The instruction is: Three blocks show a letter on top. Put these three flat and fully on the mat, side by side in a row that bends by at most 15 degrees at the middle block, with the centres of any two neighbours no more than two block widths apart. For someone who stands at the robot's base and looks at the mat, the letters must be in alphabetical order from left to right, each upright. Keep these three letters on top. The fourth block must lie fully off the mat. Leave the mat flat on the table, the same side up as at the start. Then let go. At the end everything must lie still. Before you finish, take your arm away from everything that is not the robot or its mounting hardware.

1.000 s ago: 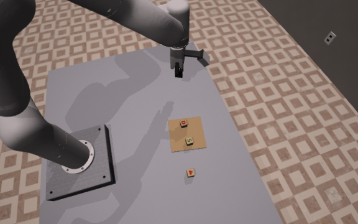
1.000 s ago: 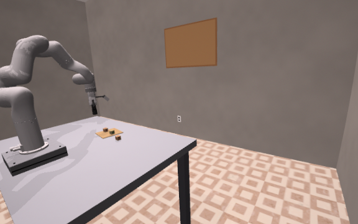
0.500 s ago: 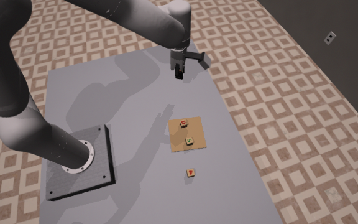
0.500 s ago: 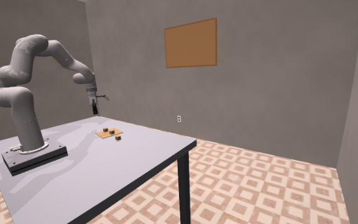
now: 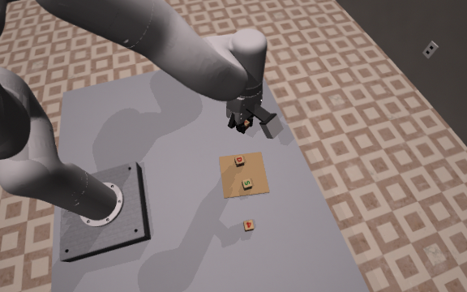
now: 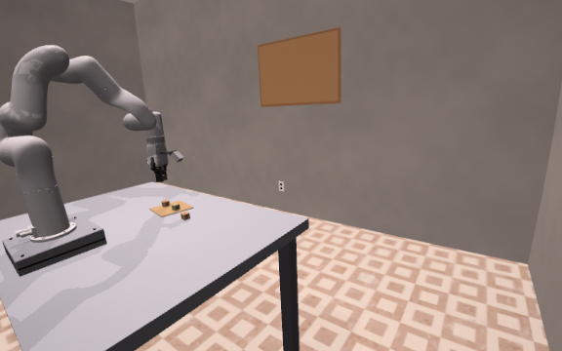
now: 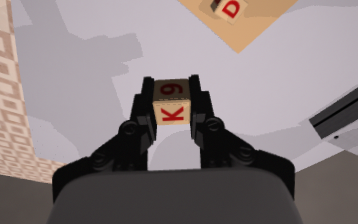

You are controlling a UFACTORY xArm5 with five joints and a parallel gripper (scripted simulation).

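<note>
My gripper [image 7: 172,89] is shut on a wooden block [image 7: 170,104] that shows a red K on the face toward the wrist camera and a red 9 on another face. It hangs high above the table, beyond the far edge of the mat; the gripper also shows in the top view [image 5: 243,123] and the exterior view [image 6: 158,175]. The tan mat [image 5: 243,174] lies flat on the table. On it sit a block with a red D [image 5: 239,161] and a block with a green S [image 5: 247,184]. A block with a red 4 [image 5: 249,225] lies off the mat, on the near side.
The arm's grey base plate [image 5: 104,211] is at the left of the table. The table's right edge [image 5: 319,182] runs close to the mat. A bracket beside the gripper [image 5: 267,118] sticks out to the right.
</note>
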